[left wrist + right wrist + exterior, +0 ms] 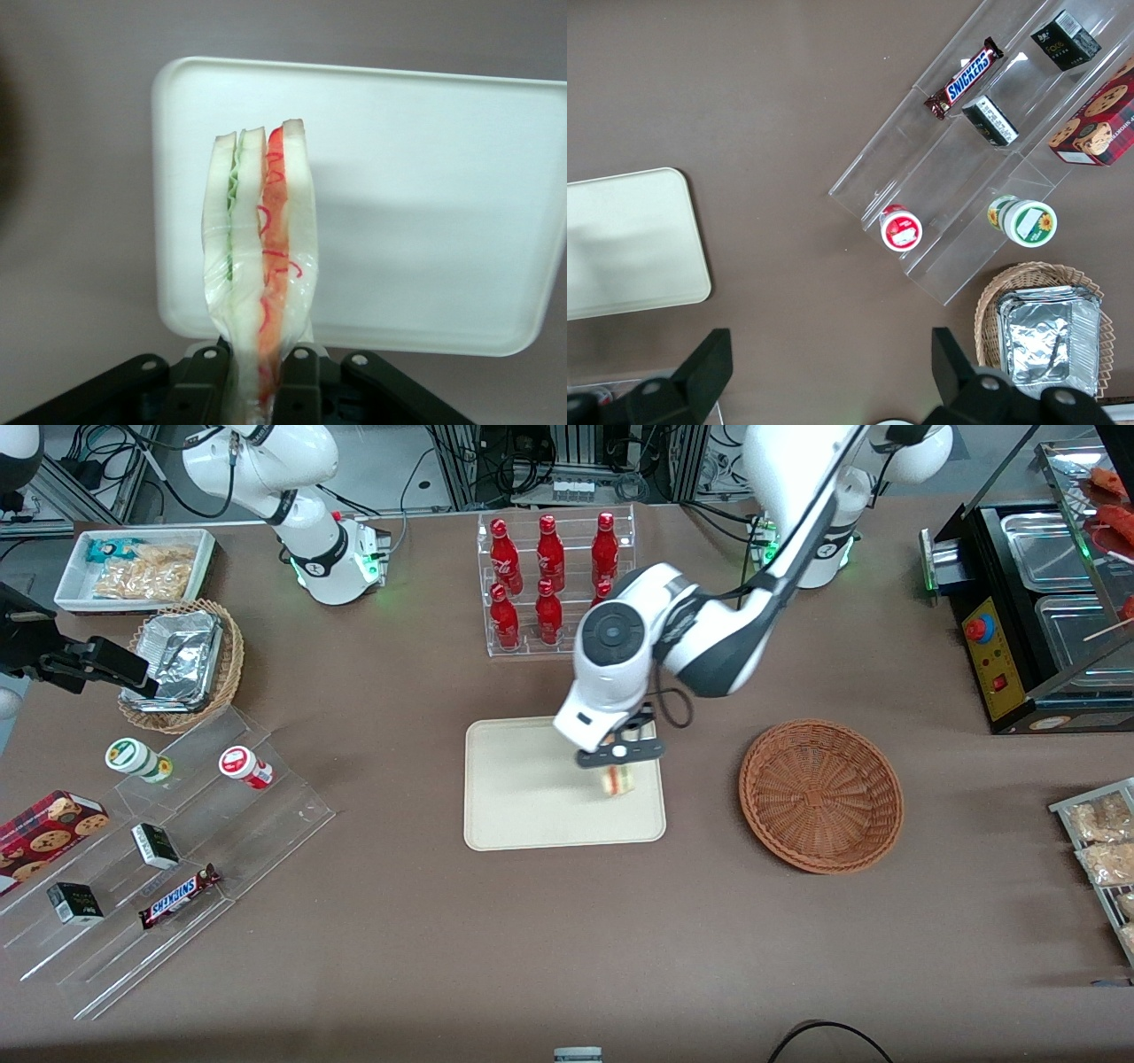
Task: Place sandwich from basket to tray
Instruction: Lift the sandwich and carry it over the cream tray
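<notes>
We see the sandwich (259,266), a wrapped wedge with green and red-orange filling, held upright in the closed tool (619,766) over the cream tray (518,797) at the frame's centre. The round brown wicker basket (821,794) lies at centre right, apart from the tray.

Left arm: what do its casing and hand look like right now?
The left arm has a glossy white casing with dark grey joint sections, a round grey cap and a thin black cable looping near the wrist. Its hand, over the cream rectangular plastic tray, is black with two fingers.
</notes>
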